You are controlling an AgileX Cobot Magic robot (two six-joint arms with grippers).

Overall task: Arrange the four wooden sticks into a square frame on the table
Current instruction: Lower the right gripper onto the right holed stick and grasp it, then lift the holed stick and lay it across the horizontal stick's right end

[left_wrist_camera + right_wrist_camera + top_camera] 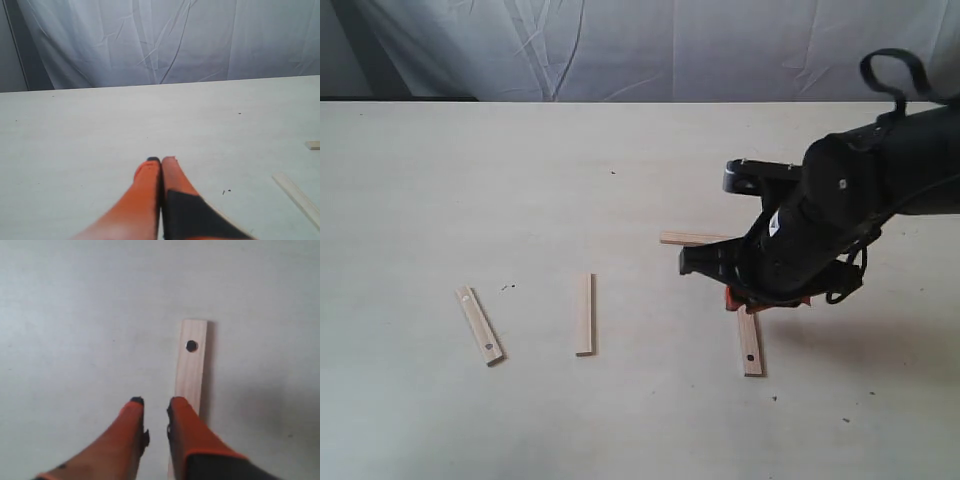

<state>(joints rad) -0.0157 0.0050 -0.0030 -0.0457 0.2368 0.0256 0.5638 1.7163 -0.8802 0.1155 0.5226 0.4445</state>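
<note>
Four wooden sticks lie apart on the table (520,180), with no square frame formed. One with a dark dot (480,325) lies at the left, a plain one (584,314) in the middle, and one (692,238) lies crosswise, partly hidden by the right arm. The fourth stick (751,345) (192,360), dotted near its end, lies under my right gripper (745,302) (155,402). That gripper is open by a narrow gap with nothing between its fingers; one finger (187,425) overlaps the stick. My left gripper (161,160) is shut on nothing above bare table and is out of the exterior view.
A white wrinkled curtain (640,45) hangs behind the table's far edge. In the left wrist view, part of one stick (300,197) and the end of another (313,145) show at the picture's edge. Tiny dark specks (507,288) mark the tabletop.
</note>
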